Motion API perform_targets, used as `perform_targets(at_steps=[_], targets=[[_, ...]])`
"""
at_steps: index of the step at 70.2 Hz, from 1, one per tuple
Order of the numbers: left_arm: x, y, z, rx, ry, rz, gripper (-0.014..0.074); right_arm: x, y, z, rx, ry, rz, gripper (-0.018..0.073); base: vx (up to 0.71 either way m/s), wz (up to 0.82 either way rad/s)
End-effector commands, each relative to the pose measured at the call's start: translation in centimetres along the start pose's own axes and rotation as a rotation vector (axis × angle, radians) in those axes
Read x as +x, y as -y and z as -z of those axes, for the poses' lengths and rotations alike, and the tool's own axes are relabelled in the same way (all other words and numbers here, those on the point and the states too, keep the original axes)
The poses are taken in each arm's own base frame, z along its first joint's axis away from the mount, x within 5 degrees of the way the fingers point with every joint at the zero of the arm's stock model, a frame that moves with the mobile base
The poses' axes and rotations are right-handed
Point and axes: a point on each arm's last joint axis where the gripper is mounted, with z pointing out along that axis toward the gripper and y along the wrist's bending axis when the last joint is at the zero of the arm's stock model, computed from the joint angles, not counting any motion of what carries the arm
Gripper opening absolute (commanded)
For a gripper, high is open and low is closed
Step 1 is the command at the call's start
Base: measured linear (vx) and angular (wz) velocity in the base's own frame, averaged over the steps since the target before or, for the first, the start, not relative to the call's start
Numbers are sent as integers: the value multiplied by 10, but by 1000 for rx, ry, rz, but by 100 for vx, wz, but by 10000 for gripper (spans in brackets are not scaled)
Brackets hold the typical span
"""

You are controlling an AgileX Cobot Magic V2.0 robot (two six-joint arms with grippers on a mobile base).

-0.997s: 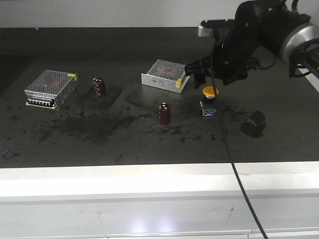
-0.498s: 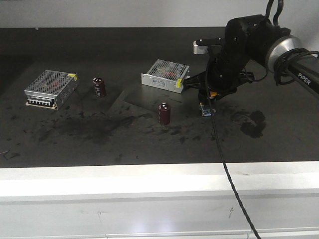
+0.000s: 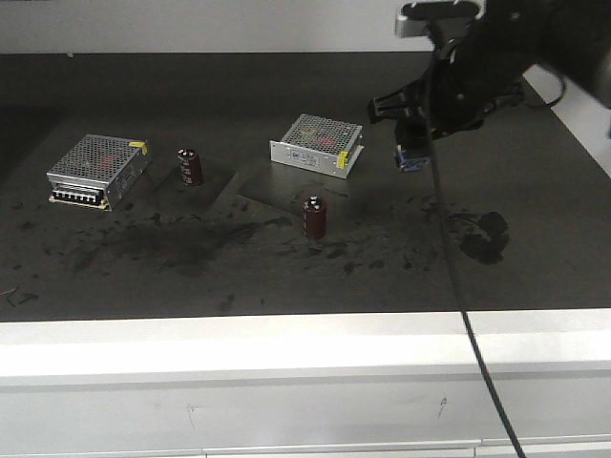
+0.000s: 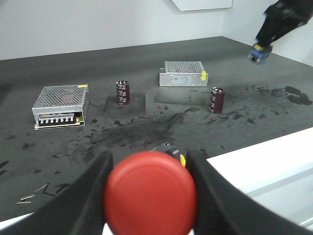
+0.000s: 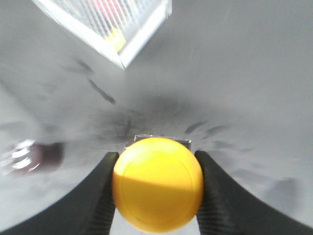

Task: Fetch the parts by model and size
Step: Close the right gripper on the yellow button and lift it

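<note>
The red mushroom-cap switch [image 4: 150, 191] fills the bottom of the left wrist view. My left gripper [image 4: 149, 157] is shut on it, one black finger on each side; this gripper is out of the front view. My right gripper [image 3: 412, 129] is shut on the yellow-cap switch [image 5: 158, 183] and holds it in the air above the table, right of the nearer mesh box. Only the switch's blue-grey base [image 3: 410, 158] shows under the arm in the front view. The left wrist view also shows that base [image 4: 258, 51] hanging at top right.
A silver mesh box [image 3: 99, 169] lies at the left and another [image 3: 318, 144] in the middle. One dark red capacitor [image 3: 190, 165] stands beside the left box, a second [image 3: 314, 216] in front of the middle box. A dark stain [image 3: 485, 236] marks the mat at right.
My right gripper came down over the yellow switch on the table, closed on it, and has lifted it up and slightly right. The table spot where it stood is now bare.
</note>
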Motion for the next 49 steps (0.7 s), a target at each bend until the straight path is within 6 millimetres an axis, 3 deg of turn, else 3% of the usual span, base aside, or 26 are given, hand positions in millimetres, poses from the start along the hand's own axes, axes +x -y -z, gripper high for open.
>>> perform_targets(at_steps=[1,33,49], targets=[[-14,2,2,18,93,-3,-7,-1,4,55,20,225,26,-10,0,0],[-14,2,2,18,93,-3,-7,120,8,138,-12,595,27,-10,0,0],[-14,2,2,18,93,-3,-7,179,10,162,-16,722,32,-10,0,0]])
